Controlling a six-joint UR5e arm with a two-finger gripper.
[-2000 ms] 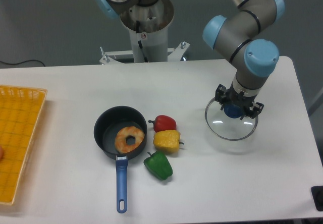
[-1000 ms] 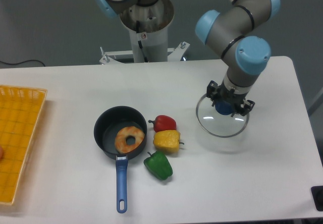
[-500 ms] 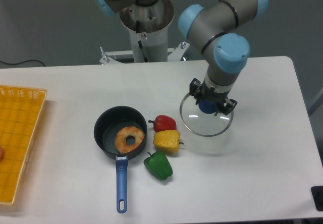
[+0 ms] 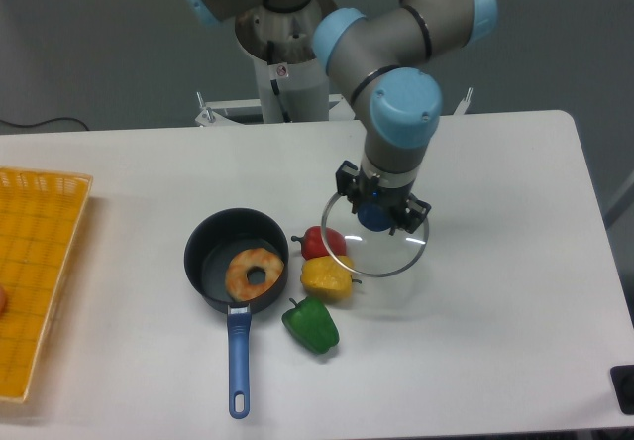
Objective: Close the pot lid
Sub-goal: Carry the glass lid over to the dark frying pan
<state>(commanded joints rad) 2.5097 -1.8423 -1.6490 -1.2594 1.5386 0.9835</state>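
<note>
Holding the Glass Lid Up by the Peppers

Hanging over the white counter (image 4: 495, 351), the robot's black pincer (image 4: 374, 212) is squeezed tight on the blue knob of the round clear glass lid with a thin metal rim (image 4: 374, 247). The lid is up in the air, and you can see its soft shadow on the counter below it. The lid's left edge sits over the small red pepper (image 4: 319, 241) and the yellow pepper (image 4: 326, 275) from where the camera looks.

The small round black pot with a long blue handle (image 4: 237, 262) rests on the counter to the left of the peppers. It is open, with no lid on it. Inside it lies an orange ring that looks like a doughnut (image 4: 255, 273). The pot's handle points toward the front edge of the counter.

A green pepper (image 4: 312, 325) lies just below the yellow one, near the pot's handle. A yellow basket (image 4: 35, 272) sits at the far left of the counter, well apart from the pot.
</note>
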